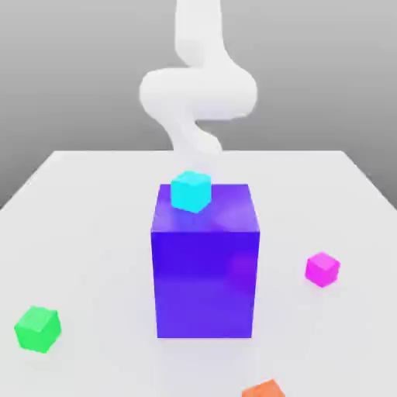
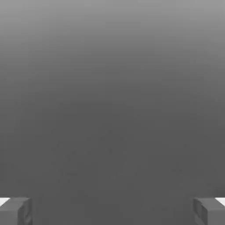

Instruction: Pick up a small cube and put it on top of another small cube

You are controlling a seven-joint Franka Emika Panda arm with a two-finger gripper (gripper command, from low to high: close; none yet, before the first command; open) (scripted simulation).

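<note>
The small magenta cube [image 1: 322, 269] lies on the white table [image 1: 93, 201] at the exterior view's right, beside the big blue-purple block [image 1: 205, 264]. On the table at the exterior view's lower left rests the small green cube [image 1: 37, 329], far from the magenta one. In the hand view my gripper [image 2: 112, 212] is open: its two grey fingertips [image 2: 17, 212] stand wide apart with nothing between them, facing plain grey background. The white arm [image 1: 198, 89] curls down behind the big block.
A cyan cube [image 1: 191, 191] sits on top of the big blue-purple block, near its far edge. An orange cube [image 1: 265, 389] lies at the table's near edge, cut off by the exterior view's bottom.
</note>
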